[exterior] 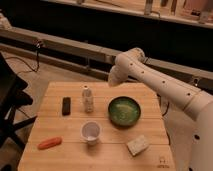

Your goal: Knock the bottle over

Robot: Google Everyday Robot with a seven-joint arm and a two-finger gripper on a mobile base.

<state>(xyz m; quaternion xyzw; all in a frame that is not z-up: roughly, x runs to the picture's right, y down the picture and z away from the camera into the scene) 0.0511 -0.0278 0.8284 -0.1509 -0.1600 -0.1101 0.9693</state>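
The bottle [88, 98] stands upright on the wooden table [150, 92], near the back edge, between a dark rectangular block [66, 105] on one side and a green bowl [124, 111] on the other. In front of it sits a white paper cup [91, 132]. An orange carrot-like piece [49, 143] and a pale sponge [137, 145] lie toward the front edge. The gripper [114, 76] hangs at the arm's end above the table's far edge — well apart from the bottle, up and to the bowl side.
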